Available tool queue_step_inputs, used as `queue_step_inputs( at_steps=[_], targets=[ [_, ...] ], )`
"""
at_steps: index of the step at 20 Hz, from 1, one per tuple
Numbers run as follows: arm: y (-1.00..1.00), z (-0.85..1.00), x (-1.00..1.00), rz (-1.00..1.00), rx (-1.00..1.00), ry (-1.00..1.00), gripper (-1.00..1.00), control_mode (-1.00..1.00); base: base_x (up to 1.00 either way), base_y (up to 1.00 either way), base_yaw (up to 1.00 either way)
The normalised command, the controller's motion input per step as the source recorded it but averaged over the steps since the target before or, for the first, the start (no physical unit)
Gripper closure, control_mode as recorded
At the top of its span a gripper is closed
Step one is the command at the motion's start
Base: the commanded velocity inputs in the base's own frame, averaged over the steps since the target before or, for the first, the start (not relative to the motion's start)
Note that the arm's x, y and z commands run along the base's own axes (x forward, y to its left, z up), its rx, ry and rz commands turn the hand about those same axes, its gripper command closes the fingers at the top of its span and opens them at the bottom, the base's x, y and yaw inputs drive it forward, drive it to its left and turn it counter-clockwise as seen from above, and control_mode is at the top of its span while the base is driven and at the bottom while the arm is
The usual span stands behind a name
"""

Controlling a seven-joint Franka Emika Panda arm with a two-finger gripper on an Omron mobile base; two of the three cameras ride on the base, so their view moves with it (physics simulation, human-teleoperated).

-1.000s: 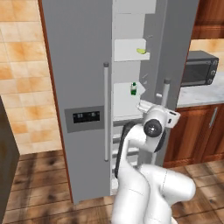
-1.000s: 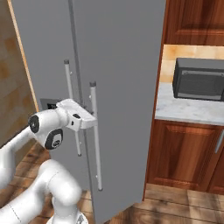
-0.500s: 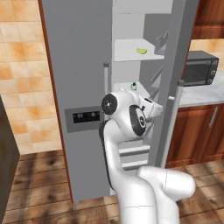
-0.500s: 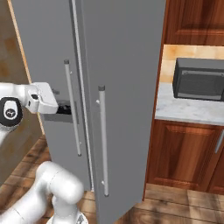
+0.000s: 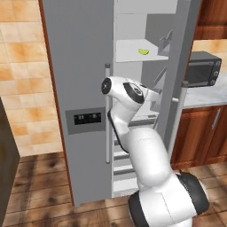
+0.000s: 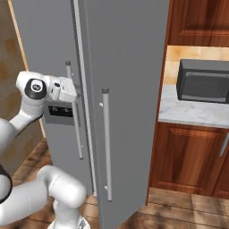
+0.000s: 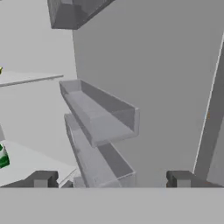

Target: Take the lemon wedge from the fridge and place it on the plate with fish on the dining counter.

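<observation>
The fridge [image 5: 75,66] stands with its right door [image 6: 129,89] swung open. The lemon wedge [image 5: 143,52] lies on an upper white shelf [image 5: 133,51] inside. My wrist [image 5: 126,91] reaches into the opening below that shelf, and the fingers are hidden behind the hand. In the hand view my gripper [image 7: 111,179] is open, its tips wide apart with nothing between them, facing the door bins [image 7: 103,118]. A small green bottle [image 7: 3,157] sits at the left edge. The plate with fish and the dining counter are out of view.
A dark microwave [image 5: 201,68] sits on a pale countertop [image 6: 188,112] over dark wooden cabinets [image 6: 188,156], right of the fridge. The open door's long handle [image 5: 177,115] hangs close beside my arm. Tiled wall and wood floor lie to the left.
My gripper has let go of the right door's handle and opened. The door swung wider, and my hand moved left into the fridge opening.
</observation>
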Motion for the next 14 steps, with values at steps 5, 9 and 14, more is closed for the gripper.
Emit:
queue_step_inputs(
  at_steps=[5, 9, 14],
  targets=[
    [-0.72, -0.11, -0.05, 0.0, 0.0, 0.0, -1.0, -1.0, 0.0, 0.0, 0.0],
    [-0.92, -0.12, -0.79, -0.02, 0.0, -0.05, -1.0, -1.0, 0.0, 0.0, 0.0],
    [-0.97, -0.2, -0.94, -0.06, 0.0, -0.04, -1.0, -1.0, 0.0, 0.0, 0.0]
  ],
)
